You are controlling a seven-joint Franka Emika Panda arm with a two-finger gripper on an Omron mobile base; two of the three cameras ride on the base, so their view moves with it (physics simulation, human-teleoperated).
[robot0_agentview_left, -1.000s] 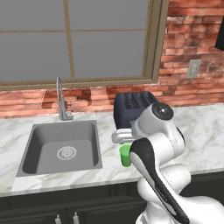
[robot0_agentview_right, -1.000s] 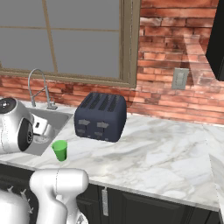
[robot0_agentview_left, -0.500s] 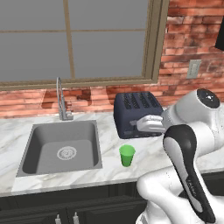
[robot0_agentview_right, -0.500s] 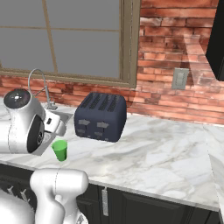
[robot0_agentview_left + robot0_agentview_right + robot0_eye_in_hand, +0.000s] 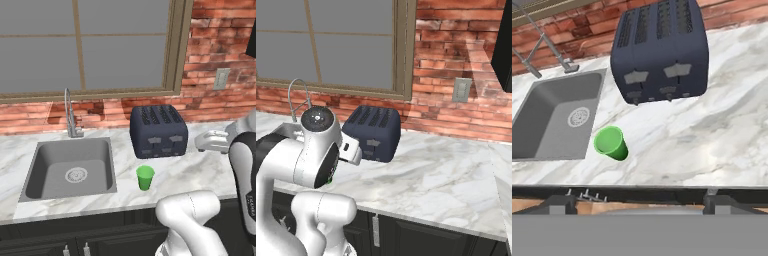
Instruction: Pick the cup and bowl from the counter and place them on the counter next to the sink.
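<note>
I'm looking at a brick-walled kitchen with a big window above a white marble counter (image 5: 190,172) on dark cabinets. The steel sink (image 5: 72,170) sits at the left with its thin chrome faucet (image 5: 70,112) behind it. The green cup (image 5: 145,178) stands upright on the counter just right of the sink, in front of the dark blue toaster (image 5: 158,131) but apart from it. From the hand view the cup (image 5: 611,143) lies between sink (image 5: 554,117) and toaster (image 5: 659,50) (that view is tilted). My gripper (image 5: 637,202) hangs above the counter's front edge, jaws spread wide with nothing between them. I can't make out the bowl.
</note>
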